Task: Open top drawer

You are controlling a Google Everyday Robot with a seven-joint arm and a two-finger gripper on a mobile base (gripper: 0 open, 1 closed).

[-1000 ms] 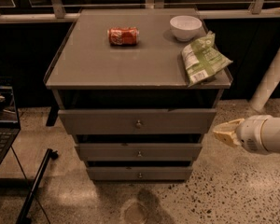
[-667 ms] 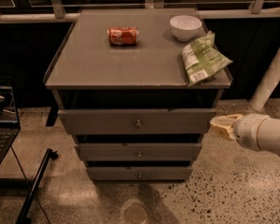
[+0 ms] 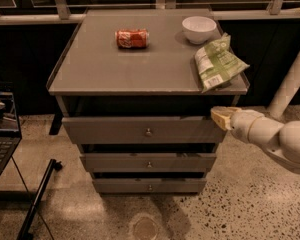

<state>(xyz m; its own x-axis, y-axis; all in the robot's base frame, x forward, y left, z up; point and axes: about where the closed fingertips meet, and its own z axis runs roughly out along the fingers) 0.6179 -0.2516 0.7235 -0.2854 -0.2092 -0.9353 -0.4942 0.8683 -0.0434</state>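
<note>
The top drawer (image 3: 115, 130) is the widest grey front of three under the cabinet top, with a small round metal knob (image 3: 148, 132) at its centre. It stands slightly out from the cabinet, further than the two lower drawers. My gripper (image 3: 221, 118) comes in from the right on a white arm, its yellowish tip at the drawer's upper right corner, well right of the knob.
On the cabinet top (image 3: 100, 71) lie a red soda can (image 3: 132, 38), a white bowl (image 3: 199, 29) and a green chip bag (image 3: 217, 61) overhanging the right front edge. Two narrower drawers (image 3: 149, 162) sit below. A laptop (image 3: 2, 129) is at left, and a dark pole (image 3: 37, 201) on the floor.
My gripper has moved left and slightly down, from beside the cabinet to the top drawer's right corner. The drawers look unchanged.
</note>
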